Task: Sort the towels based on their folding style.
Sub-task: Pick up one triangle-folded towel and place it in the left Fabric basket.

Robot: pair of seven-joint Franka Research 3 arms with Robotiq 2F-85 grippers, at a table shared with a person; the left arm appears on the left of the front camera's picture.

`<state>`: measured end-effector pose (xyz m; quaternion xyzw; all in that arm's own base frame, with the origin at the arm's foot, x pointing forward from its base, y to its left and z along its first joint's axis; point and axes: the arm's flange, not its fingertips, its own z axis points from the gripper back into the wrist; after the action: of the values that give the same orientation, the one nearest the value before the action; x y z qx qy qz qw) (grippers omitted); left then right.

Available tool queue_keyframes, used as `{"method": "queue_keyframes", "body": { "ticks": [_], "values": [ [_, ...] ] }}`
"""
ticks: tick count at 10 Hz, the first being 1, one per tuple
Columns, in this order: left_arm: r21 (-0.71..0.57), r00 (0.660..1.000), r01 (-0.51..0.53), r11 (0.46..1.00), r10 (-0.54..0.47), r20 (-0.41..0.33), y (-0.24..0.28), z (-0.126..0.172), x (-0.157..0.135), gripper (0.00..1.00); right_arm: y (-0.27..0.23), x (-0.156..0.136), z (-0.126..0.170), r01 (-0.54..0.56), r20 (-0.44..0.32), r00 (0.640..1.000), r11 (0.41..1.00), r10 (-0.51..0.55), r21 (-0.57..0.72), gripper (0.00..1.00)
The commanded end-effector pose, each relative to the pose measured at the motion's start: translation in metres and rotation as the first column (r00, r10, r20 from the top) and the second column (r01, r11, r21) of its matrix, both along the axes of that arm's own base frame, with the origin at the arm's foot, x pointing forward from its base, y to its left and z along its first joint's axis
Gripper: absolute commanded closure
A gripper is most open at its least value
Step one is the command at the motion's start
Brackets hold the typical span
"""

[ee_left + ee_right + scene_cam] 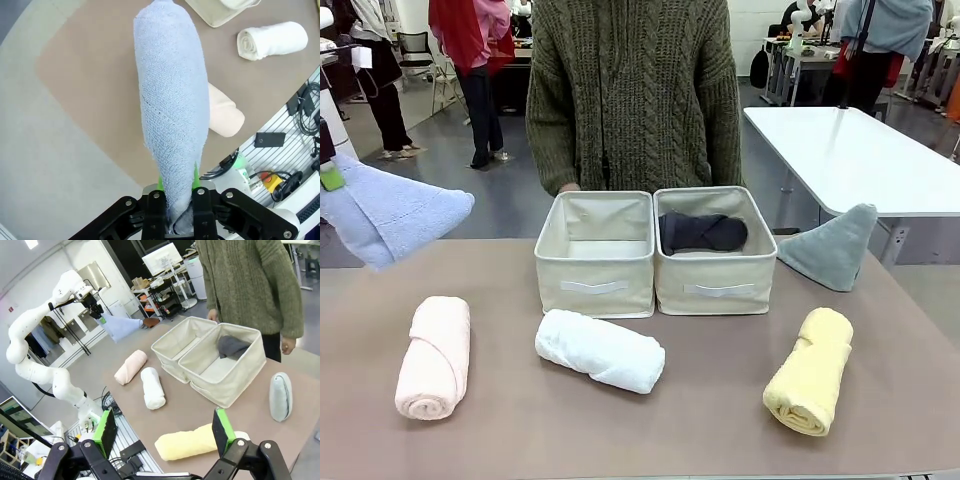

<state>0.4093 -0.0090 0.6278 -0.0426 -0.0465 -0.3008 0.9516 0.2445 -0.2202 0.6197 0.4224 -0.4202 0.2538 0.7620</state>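
The left end effector (178,192) is clamped tight on the wide end of the blue cone (172,100), holding it in the air off the far-left corner of the counter (520,430), tip pointing in toward the bins. The right end effector (164,427) hangs wide and holds nothing, back over the near right edge by the yellow roll (810,385). The right bin (715,285) already has the dark grey roll (703,232) in it and the left bin (595,265) looks bare, so I'd guess the cone belongs in the left one. The pink roll (433,357) and white roll (600,350) lie near, in front of the bins, and the grey-teal cone (835,250) stands far right. What worries me is the grip: it pinches only a bunch of cloth at one end, and I can't quite tell how much terry sits between the pads, so a quick swing could let the cone sag open or slide out short of the bin, spoiling the fold that tells which sort it is. A low pass might drag the tip over the soft bin wall and shove or fold it. The person's hand (568,187) rests right behind the left bin's far rim, close to where the drop would land. Letting go too far right would mix it in with the rolls.
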Motion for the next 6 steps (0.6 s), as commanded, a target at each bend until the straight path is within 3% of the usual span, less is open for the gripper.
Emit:
{"method": "queue_keyframes", "body": {
  "ticks": [1,3,4,6],
  "values": [
    [0.015,1.0,0.004,1.0,-0.004,0.007,-0.012,0.005,0.007,0.92,0.0,0.001,0.002,-0.007,0.024,1.0,1.0,0.006,0.013,0.0],
    [0.015,1.0,0.004,1.0,-0.004,0.007,-0.012,0.005,0.007,0.92,0.0,0.001,0.002,-0.007,0.024,1.0,1.0,0.006,0.013,0.0],
    [0.005,1.0,0.012,1.0,-0.012,-0.003,-0.007,-0.001,0.002,0.83,0.0,0.001,0.002,-0.007,0.024,1.0,1.0,0.006,0.013,0.0],
    [0.062,0.963,0.259,0.964,-0.263,0.055,-0.067,0.027,-0.014,0.83,0.0,0.001,0.002,-0.007,0.024,1.0,1.0,0.006,0.013,0.0]
  ]
}}
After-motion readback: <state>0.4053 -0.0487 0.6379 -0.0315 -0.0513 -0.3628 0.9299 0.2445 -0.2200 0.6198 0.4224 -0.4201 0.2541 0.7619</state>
